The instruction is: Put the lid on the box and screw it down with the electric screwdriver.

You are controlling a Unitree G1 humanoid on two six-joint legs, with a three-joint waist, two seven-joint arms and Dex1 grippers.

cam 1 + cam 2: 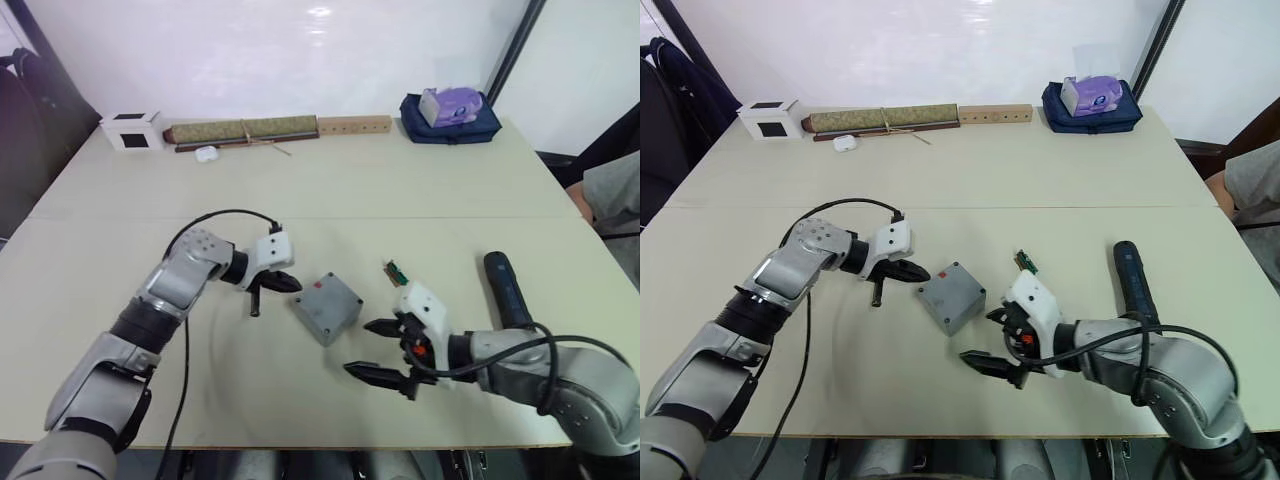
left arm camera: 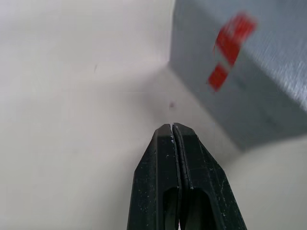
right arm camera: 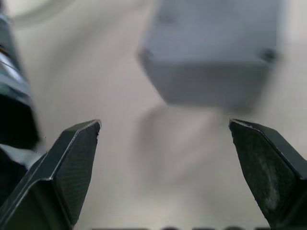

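The grey box (image 1: 318, 322) stands mid-table with the lid (image 1: 331, 298) lying flat on top, a small red mark near its far corner. My left gripper (image 1: 292, 283) is shut and empty, its tip just left of the box; the left wrist view shows the closed fingertips (image 2: 171, 132) close to the grey side with the red mark (image 2: 229, 51). My right gripper (image 1: 368, 348) is open to the box's near right, and it faces the box (image 3: 211, 48) in the right wrist view. The dark electric screwdriver (image 1: 508, 290) lies on the table to the right.
A small green circuit strip (image 1: 396, 270) lies between box and screwdriver. Along the far edge are a white cube with a black face (image 1: 132, 130), a long green-brown roll (image 1: 245, 131), a wooden bar (image 1: 355, 125) and a blue bag with tissues (image 1: 450, 112). A person's sleeve (image 1: 612, 195) shows at right.
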